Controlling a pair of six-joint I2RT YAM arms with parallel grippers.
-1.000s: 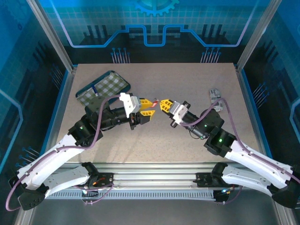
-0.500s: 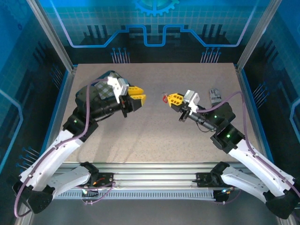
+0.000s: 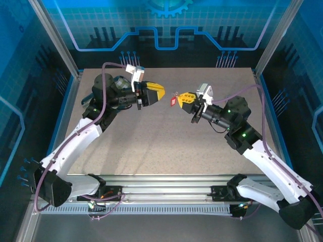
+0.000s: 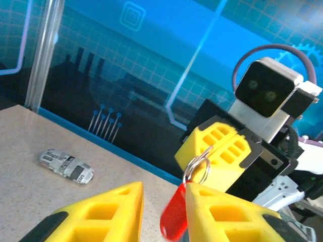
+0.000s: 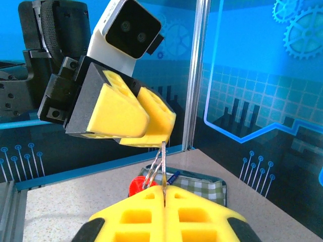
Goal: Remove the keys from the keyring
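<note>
The right hand [image 3: 180, 98], its yellow fingers [image 5: 146, 222] pressed flat together, pinches a thin flat key on the keyring [image 4: 174, 216] at their tips. It holds the keyring raised above the middle of the counter [image 3: 166, 151]. The right arm reaches up and in from the right side, its wrist pointing left. The bright red tag hangs from the loop just off those fingertips. The loop reads as a few fine silver wires, and what else hangs on it cannot be made out. Facing it, near but apart in the overhead view, the left hand [image 3: 161, 93] points right with its fingers a narrow gap apart. The left arm runs up the counter's left side and bends inward at the far end. From the right wrist, a green plaid case [image 5: 204, 185] lies on the counter beyond the left hand. From the left wrist, a grey patterned cylinder [image 4: 66, 165] lies near the counter's far edge.
</note>
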